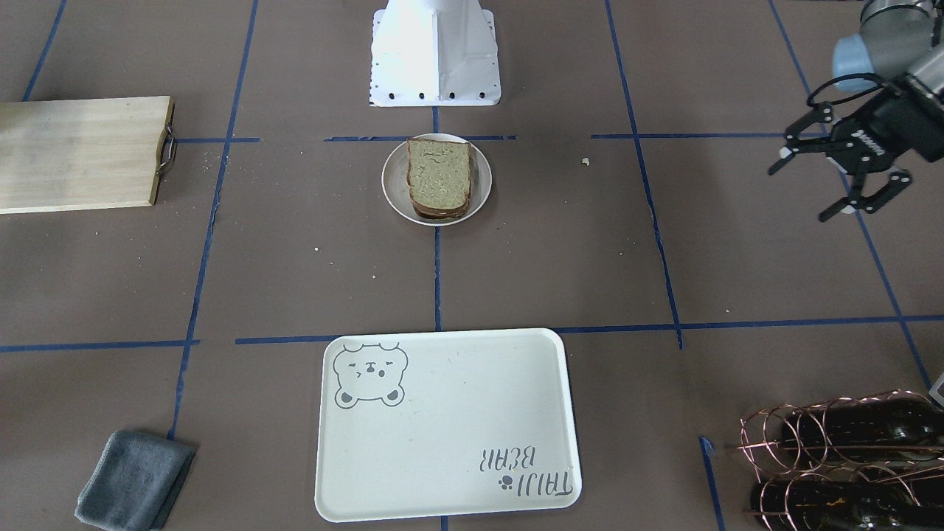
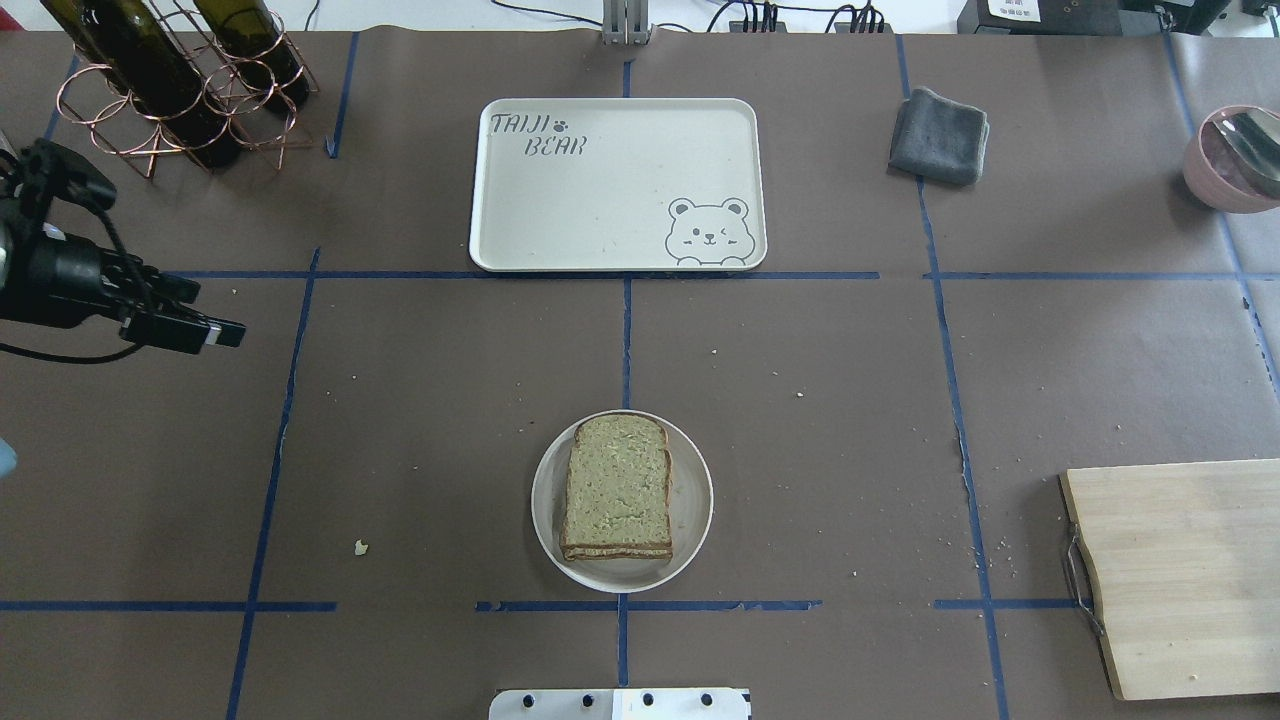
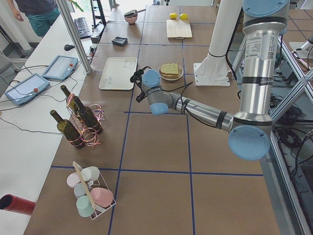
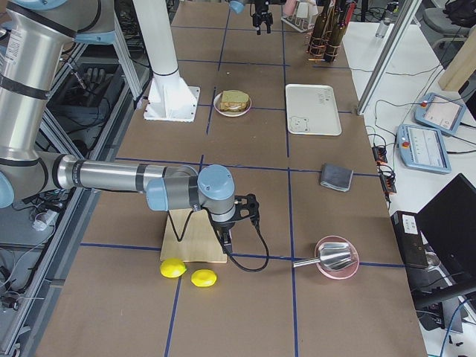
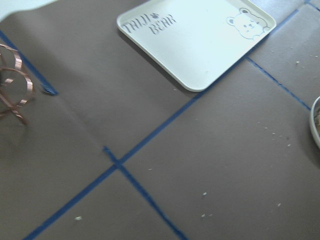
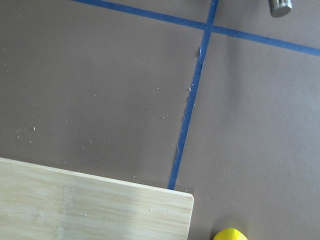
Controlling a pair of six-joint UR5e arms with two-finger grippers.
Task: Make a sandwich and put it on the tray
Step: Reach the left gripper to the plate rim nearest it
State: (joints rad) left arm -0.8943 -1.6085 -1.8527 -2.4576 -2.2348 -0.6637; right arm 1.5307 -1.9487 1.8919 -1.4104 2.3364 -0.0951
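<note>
The sandwich (image 1: 439, 177) is two bread slices stacked on a small round white plate (image 1: 389, 184) near the robot's base; it also shows in the overhead view (image 2: 618, 485). No egg shows. The cream tray (image 1: 457, 413) with the bear drawing lies empty across the table from it (image 2: 600, 200), and part of it shows in the left wrist view (image 5: 200, 40). My left gripper (image 1: 804, 192) is open and empty, held above the table far off to my left of the plate (image 2: 225, 333). My right gripper (image 4: 242, 212) hangs over the wooden board's corner; it is open.
A wooden board (image 2: 1180, 570) with a metal handle lies to my right, with two lemons (image 4: 186, 271) beyond it. A grey cloth (image 2: 940, 135) and a pink bowl (image 2: 1235, 160) sit far right. A copper rack of wine bottles (image 2: 170, 80) stands far left.
</note>
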